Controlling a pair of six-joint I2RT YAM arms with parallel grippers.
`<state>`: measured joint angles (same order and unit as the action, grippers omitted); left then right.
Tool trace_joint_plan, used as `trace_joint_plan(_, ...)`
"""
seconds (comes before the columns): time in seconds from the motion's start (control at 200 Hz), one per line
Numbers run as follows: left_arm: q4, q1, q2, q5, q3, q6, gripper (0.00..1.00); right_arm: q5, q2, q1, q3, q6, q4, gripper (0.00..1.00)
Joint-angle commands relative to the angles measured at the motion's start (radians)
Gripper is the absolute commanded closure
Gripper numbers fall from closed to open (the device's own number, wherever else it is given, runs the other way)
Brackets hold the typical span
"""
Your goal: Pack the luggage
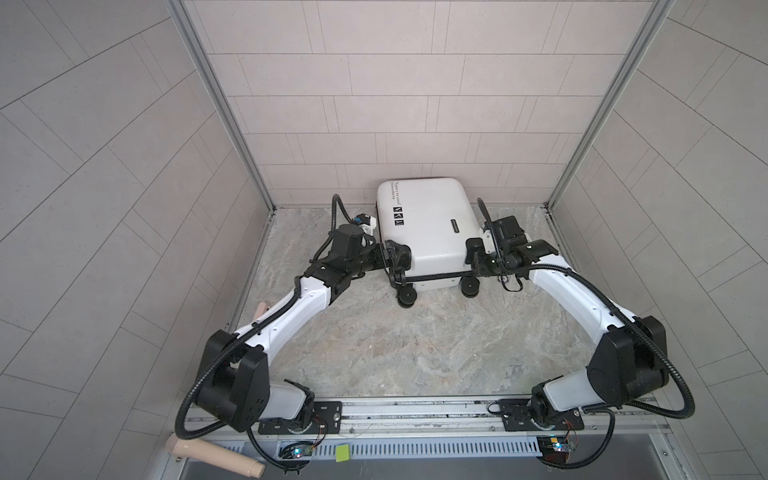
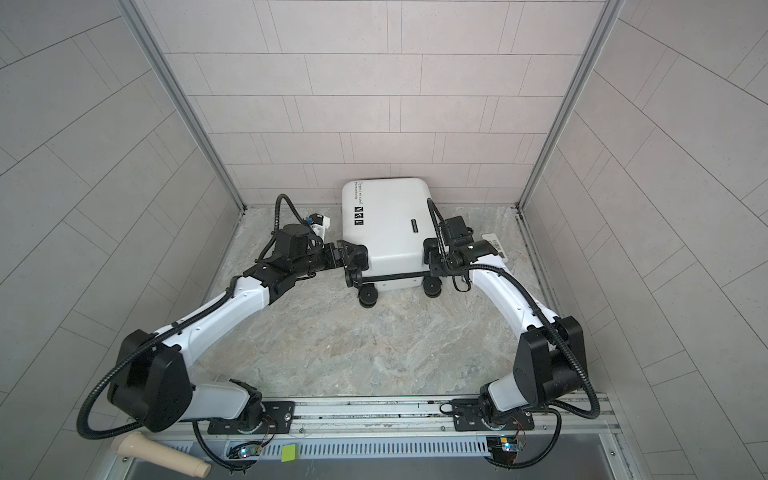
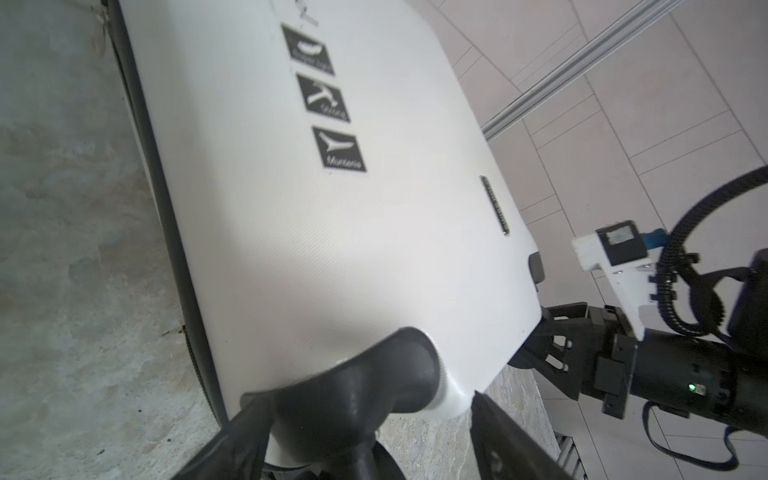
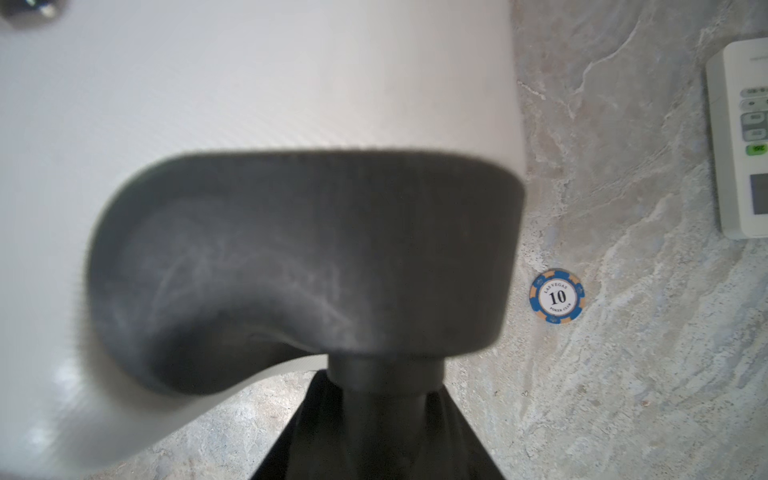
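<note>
Left gripper (image 1: 397,264) is straddling the left wheel corner, jaws wide; clamping or not, cannot tell. Luggage (image 1: 428,216) is lying closed against the back wall (image 1: 415,124), lettering (image 1: 397,193) reading "Type cre cool". Right gripper (image 1: 476,257) is sitting at the right wheel corner, grip unclear. Both are probably bracing to shift it. Poker chip (image 4: 557,296): "LAS VEGAS POKER CLUB 10".

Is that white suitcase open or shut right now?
Shut. The suitcase lies flat, its white halves meeting along the black zipper band, and no lining or contents show.

Marbled tabletop (image 1: 374,353) carries the luggage (image 1: 428,224), a poker chip (image 4: 557,296) and a remote (image 4: 744,141).
</note>
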<state>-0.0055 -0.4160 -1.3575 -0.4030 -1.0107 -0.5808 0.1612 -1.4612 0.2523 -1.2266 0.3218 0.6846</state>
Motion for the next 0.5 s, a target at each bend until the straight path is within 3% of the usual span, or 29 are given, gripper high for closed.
trace_joint_plan(0.0, 0.036, 0.039, 0.08, 0.008, -0.027, 0.075, 0.19, -0.011, 0.017, -0.012, -0.052, 0.008, 0.041, 0.46)
trace_joint_plan(0.105, 0.019, 0.076, 0.129, 0.048, -0.024, 0.101, 0.16, 0.006, 0.048, -0.009, -0.069, 0.024, 0.046, 0.32)
trace_joint_plan(0.255, -0.037, 0.111, 0.154, 0.077, -0.025, 0.146, 0.02, -0.009, 0.097, 0.022, -0.102, 0.045, 0.072, 0.29)
trace_joint_plan(0.33, -0.048, 0.136, 0.144, 0.054, -0.012, 0.136, 0.0, -0.024, 0.116, 0.05, -0.117, 0.061, 0.085, 0.28)
trace_joint_plan(0.495, -0.023, 0.208, 0.047, -0.032, 0.035, 0.019, 0.2, -0.06, 0.126, 0.169, -0.15, 0.108, 0.093, 0.25)
